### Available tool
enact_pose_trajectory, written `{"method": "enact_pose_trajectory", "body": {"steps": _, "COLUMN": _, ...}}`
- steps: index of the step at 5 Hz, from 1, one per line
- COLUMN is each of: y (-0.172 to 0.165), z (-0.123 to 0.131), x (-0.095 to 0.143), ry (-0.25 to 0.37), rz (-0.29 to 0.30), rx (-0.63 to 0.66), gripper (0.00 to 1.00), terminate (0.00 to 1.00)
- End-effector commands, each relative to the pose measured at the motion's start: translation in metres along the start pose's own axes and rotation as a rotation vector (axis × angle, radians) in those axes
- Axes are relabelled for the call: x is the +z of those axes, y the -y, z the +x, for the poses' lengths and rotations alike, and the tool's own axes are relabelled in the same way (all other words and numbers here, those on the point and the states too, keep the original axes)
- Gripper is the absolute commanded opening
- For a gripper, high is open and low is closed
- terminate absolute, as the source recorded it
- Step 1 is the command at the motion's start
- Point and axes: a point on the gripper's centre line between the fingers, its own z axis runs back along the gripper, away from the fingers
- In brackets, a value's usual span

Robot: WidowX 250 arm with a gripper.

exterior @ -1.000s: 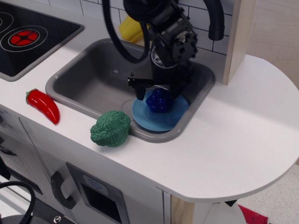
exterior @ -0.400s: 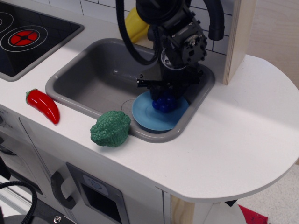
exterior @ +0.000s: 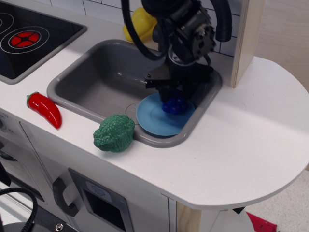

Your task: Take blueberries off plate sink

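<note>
The dark blue blueberries (exterior: 175, 104) are at the right edge of the light blue plate (exterior: 154, 118), which lies in the front right corner of the grey sink (exterior: 96, 82). My black gripper (exterior: 175, 98) comes down from above, right over the berries. Its fingers stand on either side of the cluster and look closed on it. The top of the berries is hidden by the gripper. I cannot tell whether the berries still touch the plate.
A green broccoli (exterior: 114, 133) sits on the white counter at the sink's front rim. A red pepper (exterior: 45, 108) lies to the left. A yellow toy (exterior: 137, 24) stands behind the sink. The black stovetop (exterior: 29, 38) is at far left. A wooden post (exterior: 246, 38) stands to the right.
My gripper has stayed at about the same height over the blueberries and shifted right. The berries have moved with it from the plate's middle to its right edge.
</note>
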Motion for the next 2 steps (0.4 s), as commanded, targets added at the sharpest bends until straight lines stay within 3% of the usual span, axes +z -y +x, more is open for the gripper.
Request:
{"method": "enact_pose_trajectory", "body": {"steps": 1, "y": -0.042, "z": 0.048, "x": 0.034, "ry": 0.035, "rz": -0.046, "rx": 0.045, "gripper": 0.00, "terminate": 0.00}}
{"method": "enact_pose_trajectory", "body": {"steps": 2, "y": -0.066, "z": 0.051, "x": 0.025, "ry": 0.018, "rz": -0.023, "rx": 0.007, "gripper": 0.00, "terminate": 0.00}}
